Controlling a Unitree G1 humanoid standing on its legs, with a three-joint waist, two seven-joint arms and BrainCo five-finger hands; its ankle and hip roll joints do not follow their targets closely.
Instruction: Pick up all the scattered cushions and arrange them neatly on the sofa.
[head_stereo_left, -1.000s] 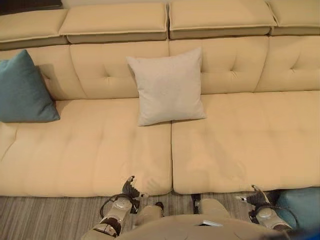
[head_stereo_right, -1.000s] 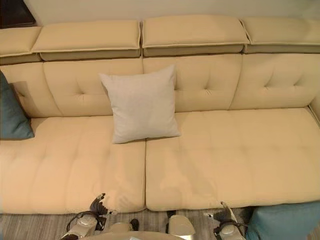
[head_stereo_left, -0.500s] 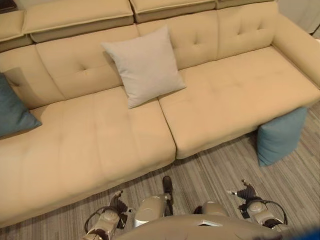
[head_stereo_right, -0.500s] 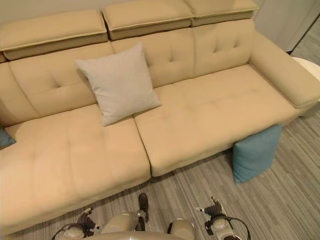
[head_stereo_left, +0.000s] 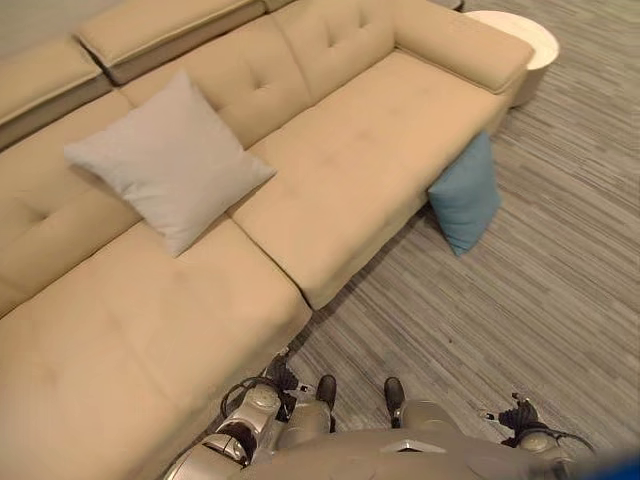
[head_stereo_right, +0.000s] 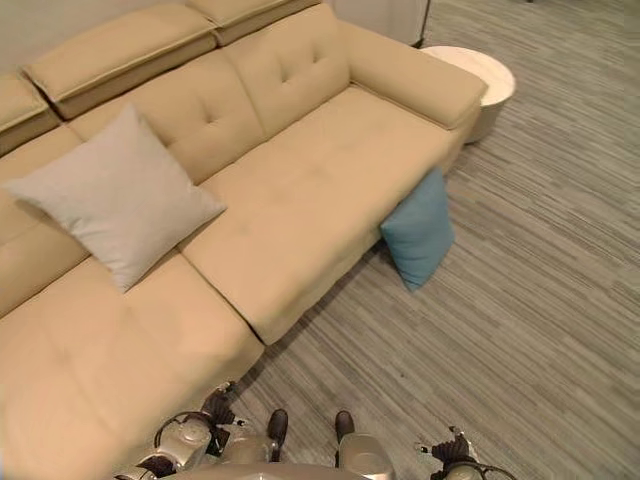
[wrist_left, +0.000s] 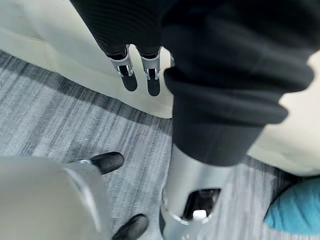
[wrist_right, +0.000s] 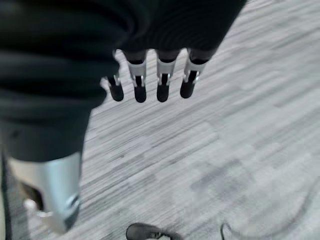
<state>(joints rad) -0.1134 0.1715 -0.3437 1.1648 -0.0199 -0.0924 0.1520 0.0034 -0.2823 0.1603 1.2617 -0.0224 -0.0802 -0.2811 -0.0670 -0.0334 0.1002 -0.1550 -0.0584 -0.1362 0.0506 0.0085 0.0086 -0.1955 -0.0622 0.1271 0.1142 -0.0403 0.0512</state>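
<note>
A teal cushion (head_stereo_left: 466, 198) stands on the carpet, leaning against the front of the beige sofa (head_stereo_left: 340, 180) near its right end; a corner of it (wrist_left: 295, 210) shows in the left wrist view. A light grey cushion (head_stereo_left: 170, 160) rests upright against the sofa's backrest. My left hand (head_stereo_left: 272, 378) hangs low by the sofa's front edge, fingers (wrist_left: 129, 80) relaxed and holding nothing. My right hand (head_stereo_left: 518, 415) hangs over the carpet, its fingers (wrist_right: 161, 85) straight and empty.
A round white side table (head_stereo_left: 520, 40) stands beyond the sofa's right armrest (head_stereo_left: 460, 45). Grey striped carpet (head_stereo_left: 540, 280) spreads to the right of the sofa.
The camera has swung to the right: the sofa slid left in view, and the side table came into sight. Both hands stayed low and empty.
</note>
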